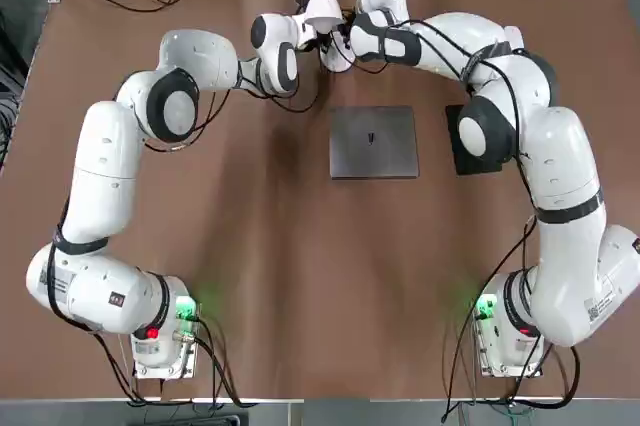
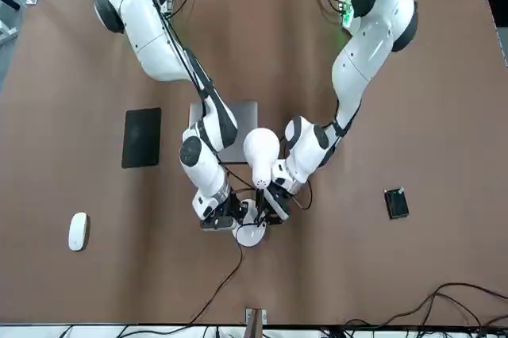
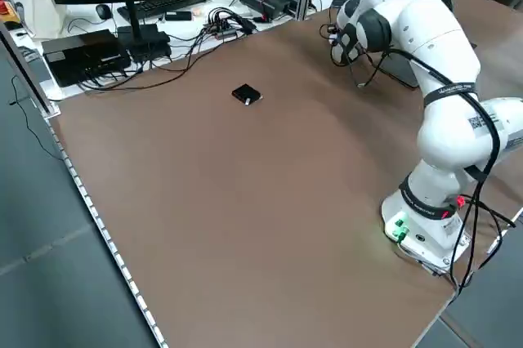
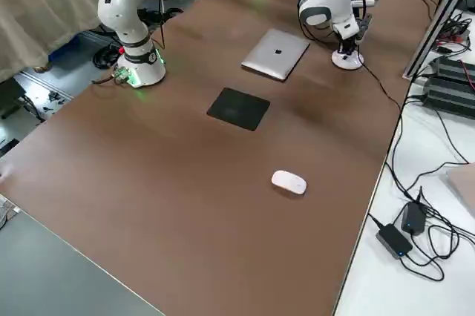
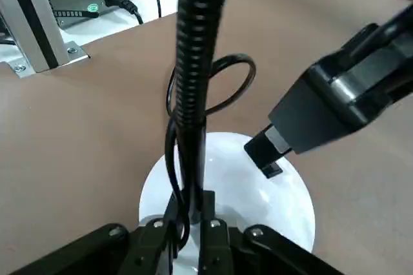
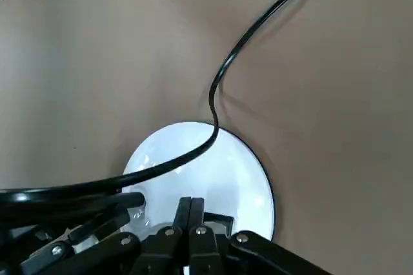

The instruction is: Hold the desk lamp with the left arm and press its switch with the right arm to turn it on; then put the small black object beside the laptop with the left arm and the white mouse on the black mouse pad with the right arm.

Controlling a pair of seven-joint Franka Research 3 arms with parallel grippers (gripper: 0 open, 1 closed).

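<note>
Top view: both arms are converging on the desk lamp (image 1: 325,8), which is standing just beyond the laptop (image 1: 373,141).

Front view: the left gripper (image 2: 274,203) and right gripper (image 2: 221,217) are flanking the lamp's base from opposite sides.

Left wrist view: the left fingers are closing narrowly around the foot of the upright gooseneck stem (image 5: 193,88).

Right wrist view: the right fingers are held together, tips bearing down onto the lamp base (image 6: 245,178), presumably onto the switch (image 6: 216,223) lying directly beneath them.
</note>
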